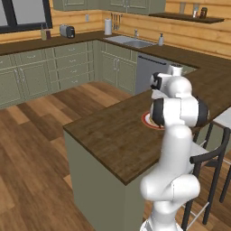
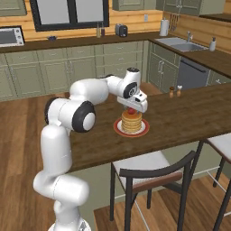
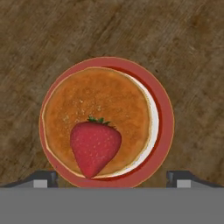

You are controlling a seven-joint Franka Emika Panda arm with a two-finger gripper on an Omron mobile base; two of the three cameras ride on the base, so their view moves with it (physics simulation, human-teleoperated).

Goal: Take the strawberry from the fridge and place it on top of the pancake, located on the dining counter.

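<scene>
On the dark wooden surface sits a red-rimmed plate carrying the pancake, and the strawberry lies on top of the stack, toward one edge, its green leaves pointing to the stack's middle. Directly above it hangs the claw, its jaws spread wide with both dark fingertips standing clear on either side of the plate, gripping nothing. Two small shakers stand farther along the surface, well apart from the plate.
</scene>
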